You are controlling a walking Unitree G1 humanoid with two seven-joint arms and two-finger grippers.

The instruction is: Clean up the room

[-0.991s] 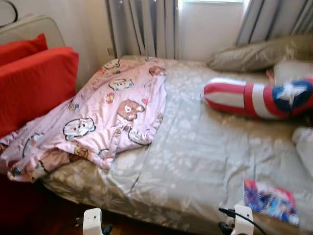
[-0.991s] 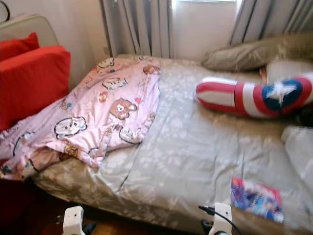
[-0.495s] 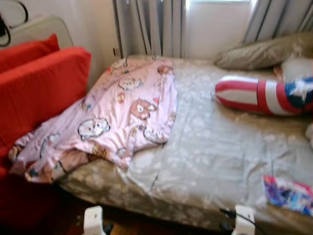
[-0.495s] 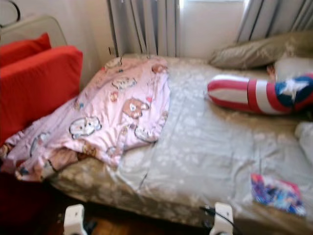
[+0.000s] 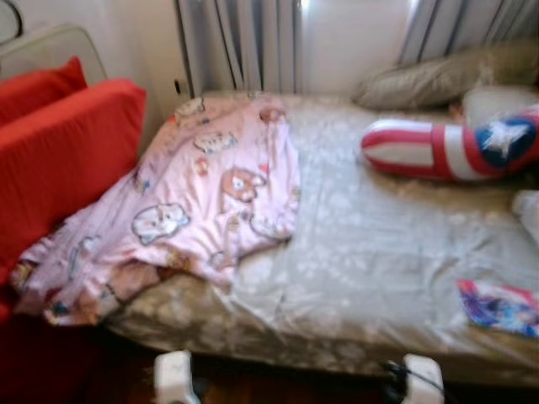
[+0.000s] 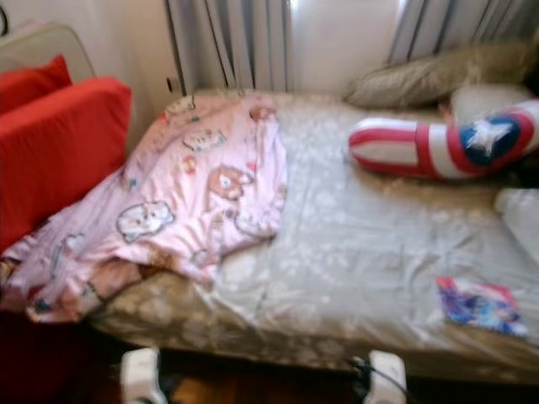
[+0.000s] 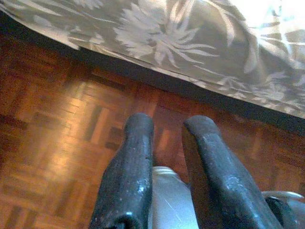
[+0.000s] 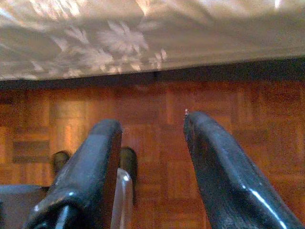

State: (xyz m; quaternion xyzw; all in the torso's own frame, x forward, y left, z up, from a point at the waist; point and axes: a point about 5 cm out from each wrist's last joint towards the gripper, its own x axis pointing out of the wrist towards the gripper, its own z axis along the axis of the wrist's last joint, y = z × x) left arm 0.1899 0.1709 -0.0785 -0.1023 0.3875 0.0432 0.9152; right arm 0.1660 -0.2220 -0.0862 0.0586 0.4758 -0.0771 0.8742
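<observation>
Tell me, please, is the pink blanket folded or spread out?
Spread out: the pink blanket lies loose and wrinkled, one end hanging off the bed.

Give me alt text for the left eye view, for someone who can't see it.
A bed in a grey floral sheet, with a rumpled pink cartoon-print blanket spilling off its left side toward red cushions. A red, white and blue star pillow lies near the head, a colourful booklet near the front right corner.
</observation>
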